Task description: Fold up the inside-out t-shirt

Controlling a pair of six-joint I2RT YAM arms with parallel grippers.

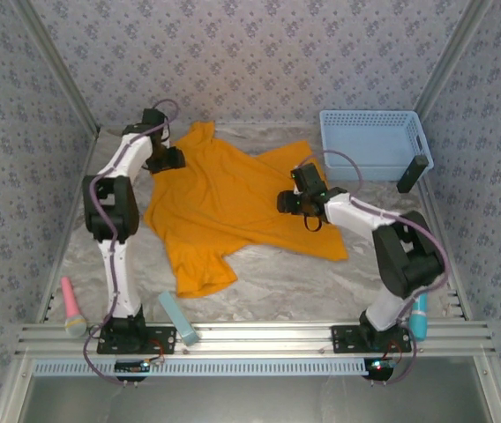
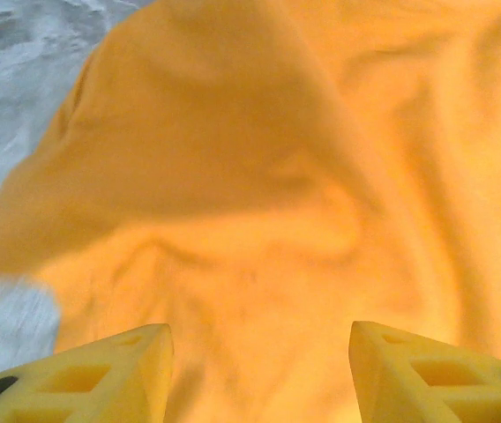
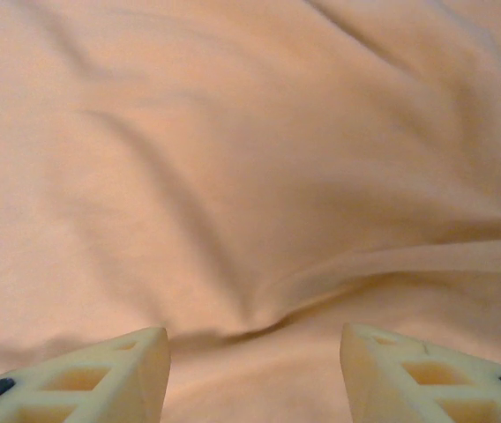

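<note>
- Seen from above, the near edge of the worktop [image 1: 321,282] carries a pink tool [image 1: 71,304] by the left arm's base, a teal block [image 1: 178,318] next to it and a blue tool [image 1: 419,319] by the right base
- The shirt [image 1: 224,203] lies spread and rumpled mid-worktop, plain orange face up, one sleeve pointing to the near edge
- The right hand [image 1: 287,203] sits over the shirt's right part; its wrist view gives the detail the top view lacks: right hand [image 3: 255,333] with fingers spread apart, gripping nothing, soft folds of shirt [image 3: 250,176] just beyond
- The left hand [image 1: 169,159] is at the shirt's far-left edge; close up, the left hand [image 2: 257,335] is likewise spread and empty above the shirt [image 2: 268,176], with bare worktop [image 2: 3,53] along the cloth's left border
- Farthest, a blue basket [image 1: 370,141] stands in the far-right corner, near the shirt's far-right tip
</note>
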